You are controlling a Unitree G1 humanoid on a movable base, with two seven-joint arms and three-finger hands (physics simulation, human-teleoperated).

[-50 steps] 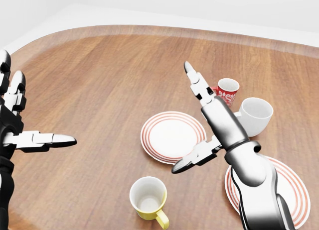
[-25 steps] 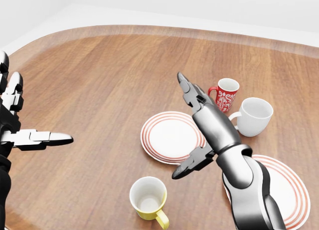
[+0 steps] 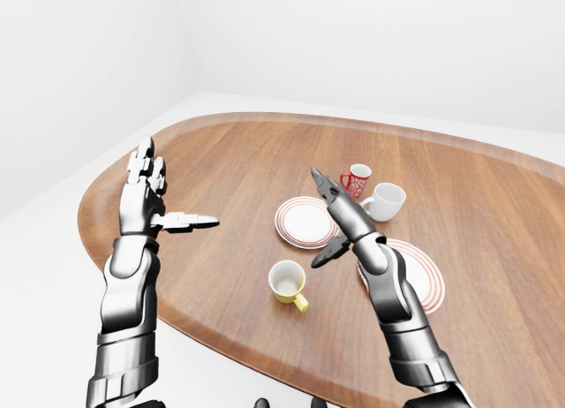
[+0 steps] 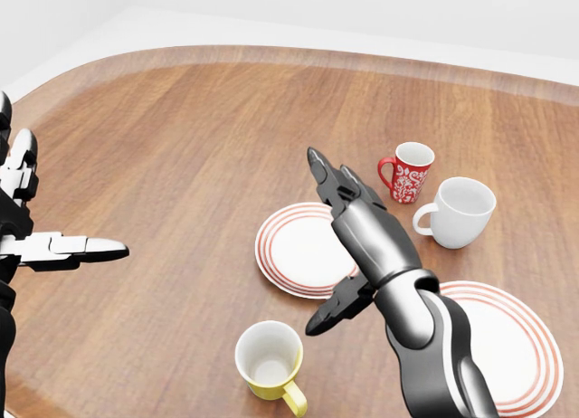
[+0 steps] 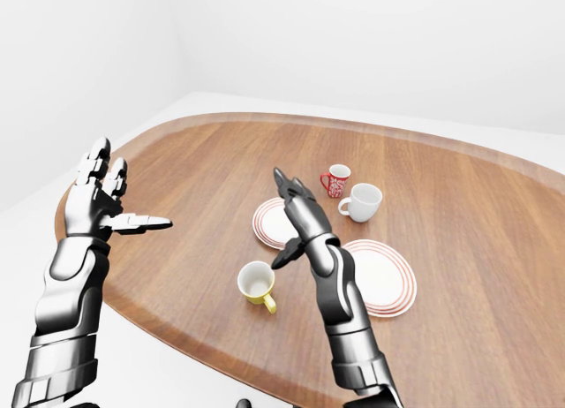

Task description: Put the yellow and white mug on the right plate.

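Hands spread and empty above the oval wooden desk.
Yellow-and-white ceramic mug stands upright at the head view's bottom, handle toward the lower right, just beside the right hand, whose fingers are splayed over the left red-ringed white plate. The right red-ringed plate lies bare at lower right. The left hand hovers open at far left.

A yellow and white mug is seen upright near the bottom edge of the wooden table, handle toward lower right. The right hand is held open, apparently above the left plate. The right plate is partly covered by the forearm. The left hand is spread open at the left edge.
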